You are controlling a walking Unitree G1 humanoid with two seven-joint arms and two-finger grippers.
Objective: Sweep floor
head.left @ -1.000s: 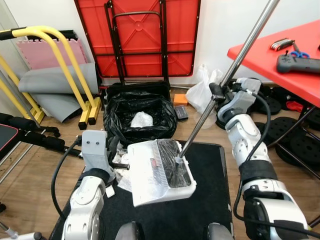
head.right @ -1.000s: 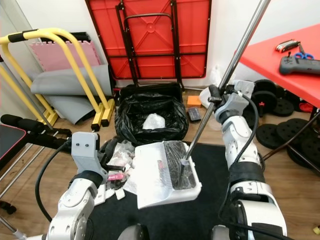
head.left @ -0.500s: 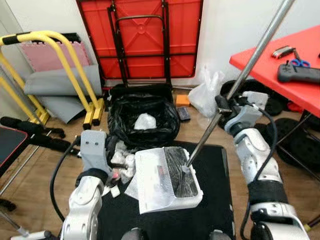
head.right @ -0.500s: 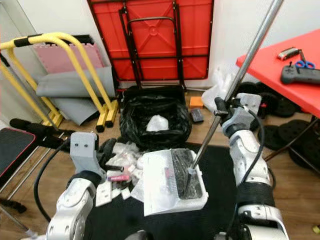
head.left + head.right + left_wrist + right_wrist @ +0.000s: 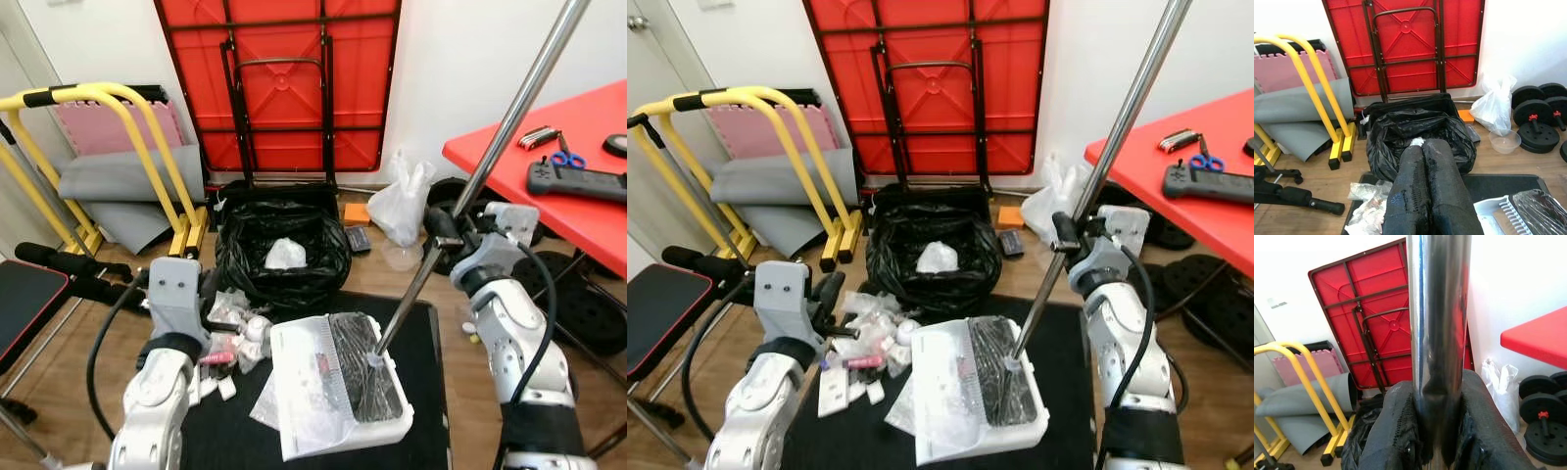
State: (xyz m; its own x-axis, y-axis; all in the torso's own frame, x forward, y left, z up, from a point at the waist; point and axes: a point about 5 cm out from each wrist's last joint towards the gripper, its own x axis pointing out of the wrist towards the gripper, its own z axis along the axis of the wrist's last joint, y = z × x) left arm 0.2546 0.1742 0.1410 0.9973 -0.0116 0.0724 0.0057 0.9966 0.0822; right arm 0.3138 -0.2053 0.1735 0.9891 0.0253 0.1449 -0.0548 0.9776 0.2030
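Two big things are framing our work: the folded red table [image 5: 279, 83] against the wall and the black mat [image 5: 431, 392] underfoot, with the bin bag [image 5: 282, 250] between them. We are clamping the broom pole [image 5: 490, 147] in our right gripper [image 5: 438, 231], and its black bristles [image 5: 364, 377] are resting in the white dustpan [image 5: 338, 392] on the mat. Stiff, slick and long, the pole is likely best gripped low, as now. Our left gripper [image 5: 1426, 196] is hovering empty over the wrappers [image 5: 235, 328], fingers pressed together.
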